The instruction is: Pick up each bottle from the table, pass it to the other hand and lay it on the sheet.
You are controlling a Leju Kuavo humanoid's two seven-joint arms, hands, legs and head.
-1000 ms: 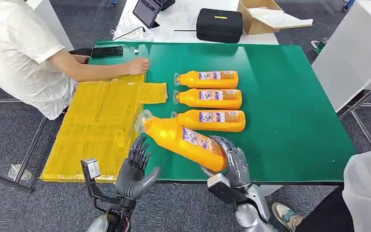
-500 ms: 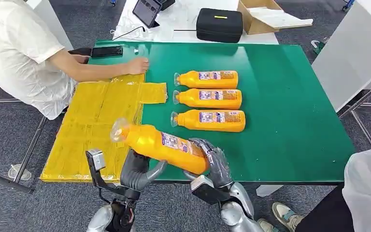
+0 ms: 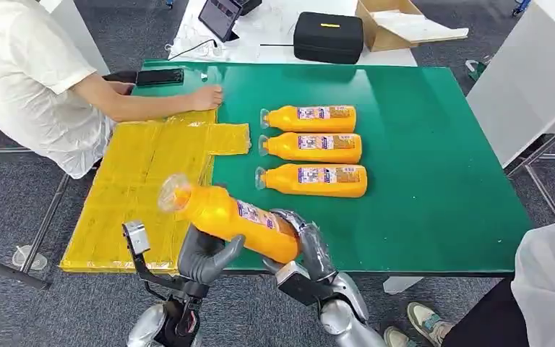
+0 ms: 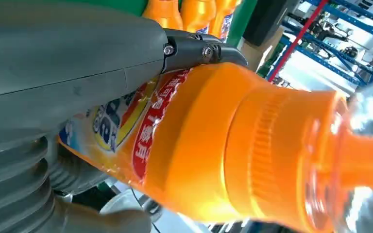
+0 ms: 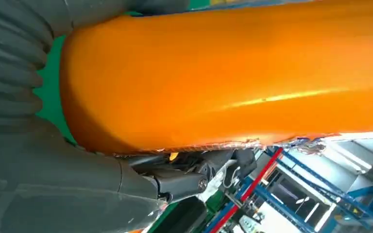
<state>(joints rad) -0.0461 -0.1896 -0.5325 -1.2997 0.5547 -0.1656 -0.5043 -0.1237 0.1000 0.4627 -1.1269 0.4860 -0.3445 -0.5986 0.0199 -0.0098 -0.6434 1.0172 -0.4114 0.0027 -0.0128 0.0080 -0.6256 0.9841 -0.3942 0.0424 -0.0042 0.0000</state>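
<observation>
An orange bottle (image 3: 231, 217) with a clear cap hangs tilted over the table's front edge, cap toward the yellow sheet (image 3: 144, 188). My right hand (image 3: 305, 249) grips its base end. My left hand (image 3: 202, 256) is under its middle, thumb and fingers wrapped around the body. In the left wrist view the left hand (image 4: 68, 73) lies along the bottle's (image 4: 213, 145) label. The right wrist view shows my right hand (image 5: 53, 184) clasping the bottle (image 5: 233, 73). Three more orange bottles (image 3: 312, 147) lie in a row on the green table (image 3: 433, 166).
A person in white sits at the left, one hand (image 3: 206, 97) resting on the sheet's far edge. A phone (image 3: 160, 76) lies at the table's back left. A black case (image 3: 327, 36) and a cardboard box (image 3: 405, 25) stand behind. Another person (image 3: 549, 289) stands at the lower right.
My right hand has carried the bottle leftward off the table toward the sheet. My left hand, open beside it a second ago, now has its fingers around the bottle's middle.
</observation>
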